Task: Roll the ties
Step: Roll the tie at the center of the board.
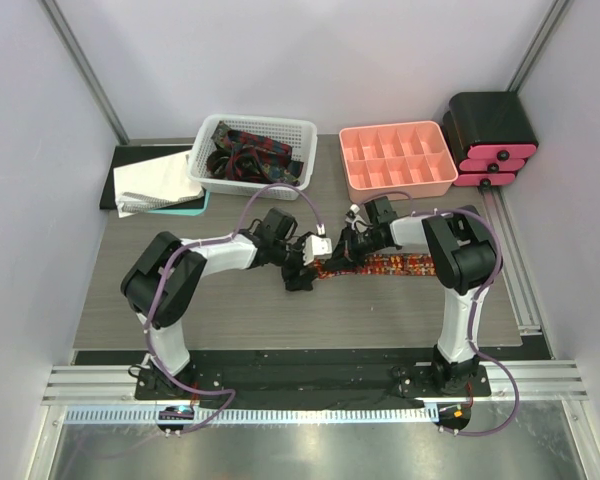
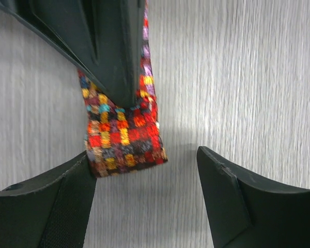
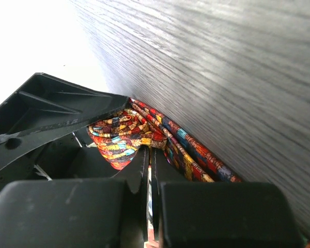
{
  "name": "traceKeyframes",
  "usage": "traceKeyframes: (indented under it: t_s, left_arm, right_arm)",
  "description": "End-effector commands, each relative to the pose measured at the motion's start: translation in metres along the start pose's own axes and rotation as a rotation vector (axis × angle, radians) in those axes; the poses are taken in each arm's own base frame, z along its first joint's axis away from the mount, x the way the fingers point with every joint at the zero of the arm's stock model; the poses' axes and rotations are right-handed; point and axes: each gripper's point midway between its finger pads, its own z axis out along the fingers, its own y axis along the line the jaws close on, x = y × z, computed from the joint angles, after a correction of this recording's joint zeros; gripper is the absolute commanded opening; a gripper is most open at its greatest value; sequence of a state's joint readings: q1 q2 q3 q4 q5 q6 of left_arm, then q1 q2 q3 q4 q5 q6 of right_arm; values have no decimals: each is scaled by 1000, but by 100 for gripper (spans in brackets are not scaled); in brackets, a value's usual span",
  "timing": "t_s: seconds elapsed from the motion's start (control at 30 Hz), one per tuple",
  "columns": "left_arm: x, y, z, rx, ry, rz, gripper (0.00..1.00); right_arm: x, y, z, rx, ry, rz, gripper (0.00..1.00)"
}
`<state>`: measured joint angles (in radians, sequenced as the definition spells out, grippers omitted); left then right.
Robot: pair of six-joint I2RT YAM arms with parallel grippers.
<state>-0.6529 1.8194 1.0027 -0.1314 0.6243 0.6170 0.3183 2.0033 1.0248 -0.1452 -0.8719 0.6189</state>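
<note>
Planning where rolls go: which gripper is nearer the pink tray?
Right. The right gripper, on the tie, sits in front of the tray, leftward; the left gripper is farther left.

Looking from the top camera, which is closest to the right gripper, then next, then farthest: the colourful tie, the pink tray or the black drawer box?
1. The tie, on the table, right at the right gripper.
2. The pink tray, farther back on the table.
3. The black drawer box, in the back right corner.
</note>
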Motion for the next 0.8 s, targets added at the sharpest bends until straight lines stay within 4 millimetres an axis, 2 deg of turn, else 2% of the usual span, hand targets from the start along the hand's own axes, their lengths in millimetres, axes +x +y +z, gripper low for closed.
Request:
traceKeyframes:
  t_s: [0.0,0.07,0.17,0.2,0.33,0.4,0.43,0.5,0.53,0.57,0.67,0.7,0.77]
  left_arm:
    - [-26,6,5,8,-111,-27,74]
    - [-25,6,9,6,-109,-36,72]
    - [-18,8,9,-15,-78,-41,54]
    - [-16,8,8,-19,-65,-43,42]
    - [-13,9,1,-28,18,-43,26]
    - [-3,7,-3,-41,103,-45,21]
    - [-7,11,-5,-44,120,-38,20]
    - [-4,12,-11,-34,178,-28,18]
    - [-1,11,-12,-24,202,-27,18]
    - [2,11,-13,-16,222,-17,17]
    - [7,7,-17,14,264,-16,16]
    - [8,8,-17,14,269,-15,16]
    - [9,8,-17,17,281,-17,16]
  right_arm:
    - [6,-60,9,204,-10,53,1]
    - [8,-59,9,191,1,56,1]
    - [11,-57,8,181,8,60,1]
    - [13,-57,8,180,11,63,1]
    - [21,-53,7,149,13,83,1]
    - [20,-36,4,92,-8,81,2]
    - [23,-35,2,85,-14,88,6]
    - [22,-19,-3,48,-30,61,9]
    - [21,-13,-6,31,-31,54,16]
    - [21,-6,-12,20,-30,48,18]
    - [10,2,-32,13,-59,-8,22]
    - [-2,3,-42,6,-91,-32,22]
    - [-10,0,-52,25,-112,-38,25]
